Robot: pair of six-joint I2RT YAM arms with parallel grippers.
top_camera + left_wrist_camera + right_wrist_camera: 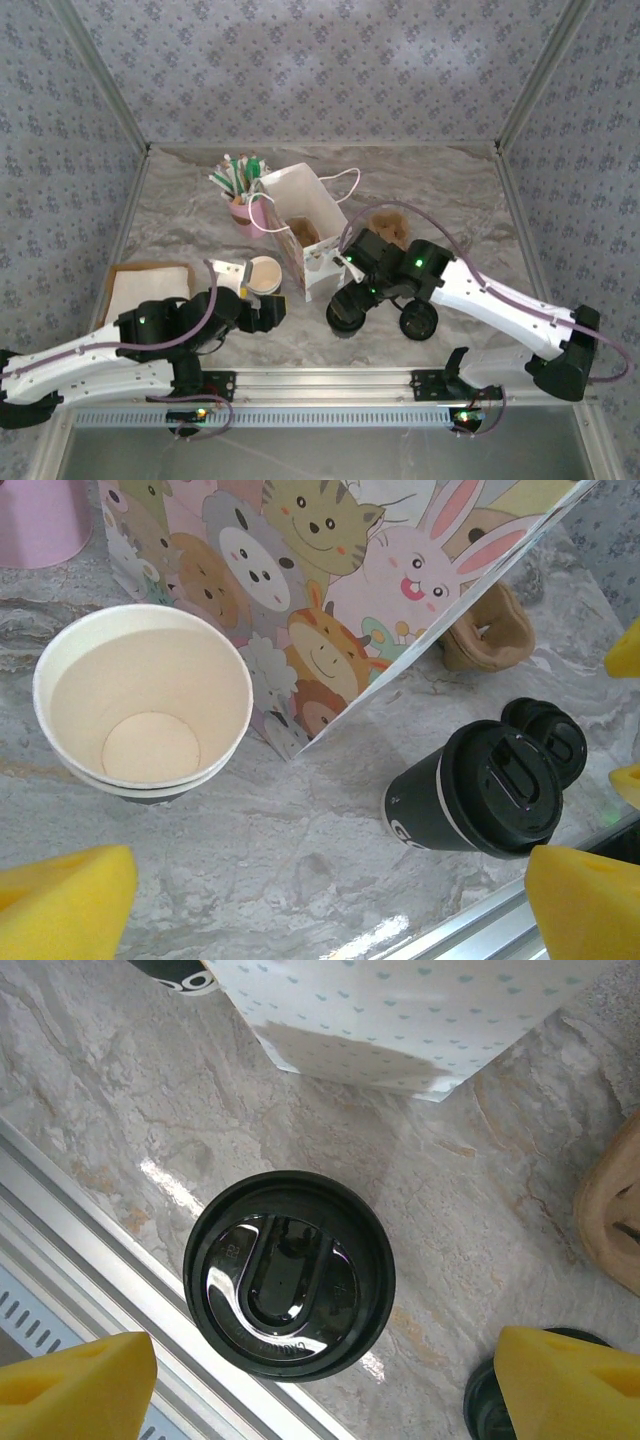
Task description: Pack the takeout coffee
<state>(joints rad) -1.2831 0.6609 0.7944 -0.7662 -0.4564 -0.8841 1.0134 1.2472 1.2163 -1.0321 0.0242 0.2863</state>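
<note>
Jaws of my left gripper [325, 910] stand wide apart, empty, near the open paper cup [145, 705] beside the gift bag [330, 580]. My right gripper [320, 1385] gapes too, over a lidded black cup [288, 1275]; a loose black lid [548, 735] lies near it.

Colour and pattern survey, tabletop items.
Reads cream-white inside paper cup [145, 705]; glossy black on lidded cup [485, 790], white lettering on its wall; pastel cartoon animals across bag [300, 570]; pink on straw cup [240, 212]; grey-beige veined marble on tabletop [300, 880]; tan on cardboard carrier [485, 630].
</note>
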